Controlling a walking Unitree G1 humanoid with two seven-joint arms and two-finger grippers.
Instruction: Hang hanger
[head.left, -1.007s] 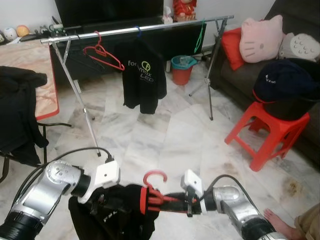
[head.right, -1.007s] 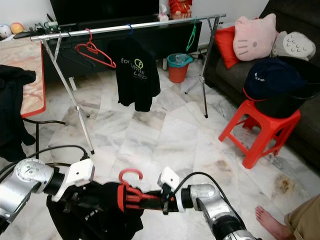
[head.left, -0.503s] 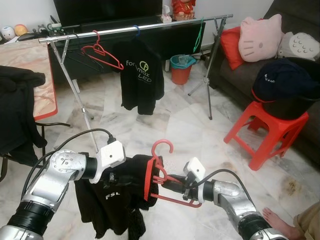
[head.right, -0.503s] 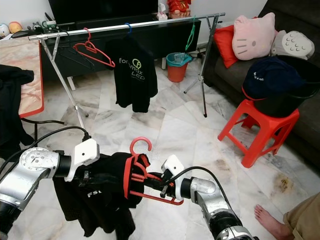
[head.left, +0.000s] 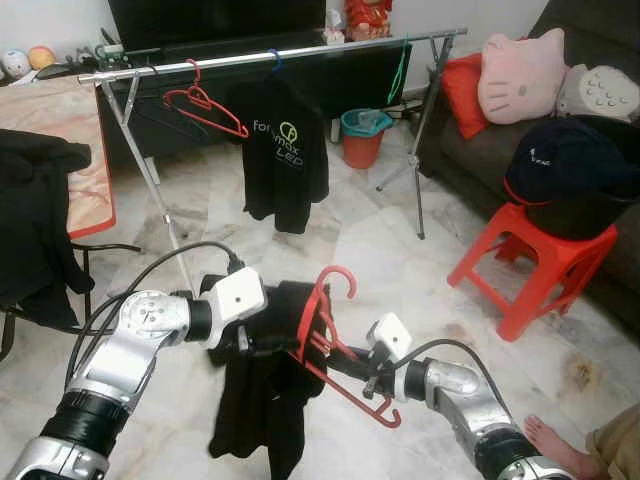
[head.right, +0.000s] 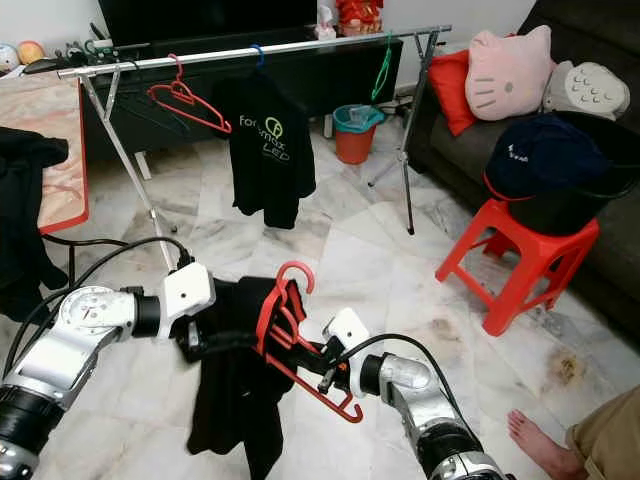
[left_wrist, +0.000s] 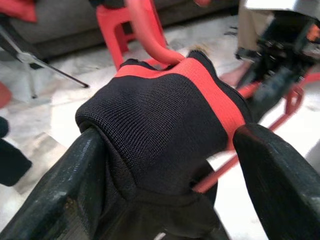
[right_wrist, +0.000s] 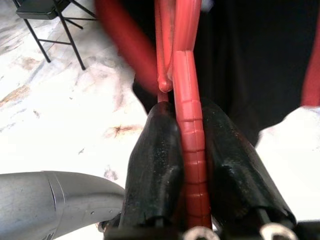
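Both fingers (right_wrist: 155, 165) of the right gripper (right_wrist: 189, 170) are pinched tight on the red hanger (head.left: 325, 320), clamping one of its ribbed bars between them. The left gripper (left_wrist: 165, 165) holds its fingers wide apart around a bunched shoulder of the black shirt (head.left: 265, 400), gripping the cloth where the hanger's frame runs beneath it. Held low between the two arms, the hanger sits tilted, its hook pointing up and away from the robot, with the shirt draped off it toward the floor.

The clothes rail (head.left: 270, 57) stands well apart across the marble floor (head.left: 350, 250), already carrying another red hanger (head.left: 205, 105) and a black T-shirt (head.left: 285, 150).

Judging by this, the shirt is only partly on the hanger and the fitting step is still under way. Next the robot would need to get the hanger's free end into the shirt, then walk closer, lift the hook above the rail, probably in a free stretch between the hanging items, and lower it on before letting go.
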